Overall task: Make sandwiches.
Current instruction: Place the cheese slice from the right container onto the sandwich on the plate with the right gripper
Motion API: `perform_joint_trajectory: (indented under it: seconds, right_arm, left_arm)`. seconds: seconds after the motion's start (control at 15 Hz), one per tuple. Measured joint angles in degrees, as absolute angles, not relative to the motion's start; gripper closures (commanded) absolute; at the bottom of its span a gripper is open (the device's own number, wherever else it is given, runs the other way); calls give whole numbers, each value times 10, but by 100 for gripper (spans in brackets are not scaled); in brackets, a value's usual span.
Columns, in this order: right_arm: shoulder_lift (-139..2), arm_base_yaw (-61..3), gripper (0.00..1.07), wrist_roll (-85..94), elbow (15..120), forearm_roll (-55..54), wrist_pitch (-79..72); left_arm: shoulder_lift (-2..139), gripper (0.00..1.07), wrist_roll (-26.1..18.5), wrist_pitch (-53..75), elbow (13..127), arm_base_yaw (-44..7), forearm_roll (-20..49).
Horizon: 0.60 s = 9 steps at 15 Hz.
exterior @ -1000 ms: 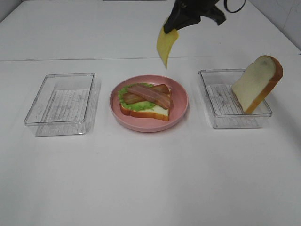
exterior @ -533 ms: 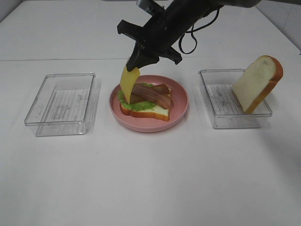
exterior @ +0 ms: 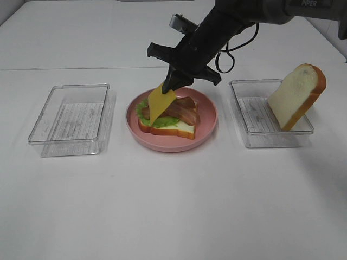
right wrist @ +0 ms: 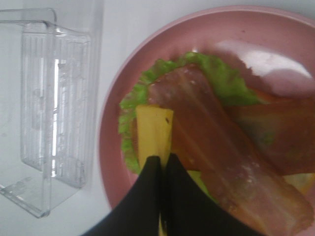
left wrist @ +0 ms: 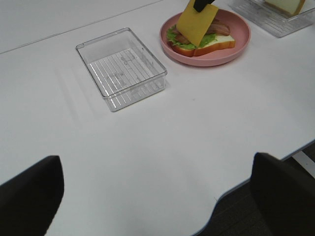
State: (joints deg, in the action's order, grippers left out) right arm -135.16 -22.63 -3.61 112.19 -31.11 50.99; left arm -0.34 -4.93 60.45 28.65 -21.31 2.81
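Two black fingers of the right gripper [exterior: 171, 85] pinch shut on the cheese slice [exterior: 160, 104], which within a second has swung down from high above the table to hang tilted over the pink plate [exterior: 209, 129]. Its lower corner is at the bacon [exterior: 183, 111] and lettuce [exterior: 141, 110] on the half-built sandwich's nine o'clock side. Release looks next; the top bread slice [exterior: 296, 96] waits in the tray [exterior: 255, 142] at three o'clock. The left gripper [left wrist: 156, 164] idles wide open, empty.

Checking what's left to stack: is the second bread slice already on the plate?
No, the bread slice stands leaning in the right tray, off the plate.
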Motion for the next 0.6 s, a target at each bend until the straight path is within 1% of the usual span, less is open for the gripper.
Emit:
perform_joint_trajectory:
  seconds: [0.07, 0.2, 0.27, 0.47, 0.53, 0.6]
  right_arm:
    - [-1352, -226, 99, -52, 1122, -292, 510]
    - [-1352, -226, 81, -76, 1122, -256, 511]
    - [-1352, -226, 75, -79, 1122, -249, 511]
    - [-1352, -226, 35, -78, 1122, -237, 520]
    - [-1352, -226, 29, -74, 1122, -230, 531]
    - [-1352, -226, 30, -74, 1122, -222, 538]
  left_arm:
    - [-3, 9, -49, 604, 286, -213, 28]
    - [-3, 9, -49, 604, 286, -213, 28]
    - [-3, 9, -49, 604, 286, -213, 28]
    - [-3, 9, -49, 604, 286, -213, 28]
    - [-3, 9, -49, 604, 286, -213, 28]
    - [-3, 9, -49, 604, 286, -213, 28]
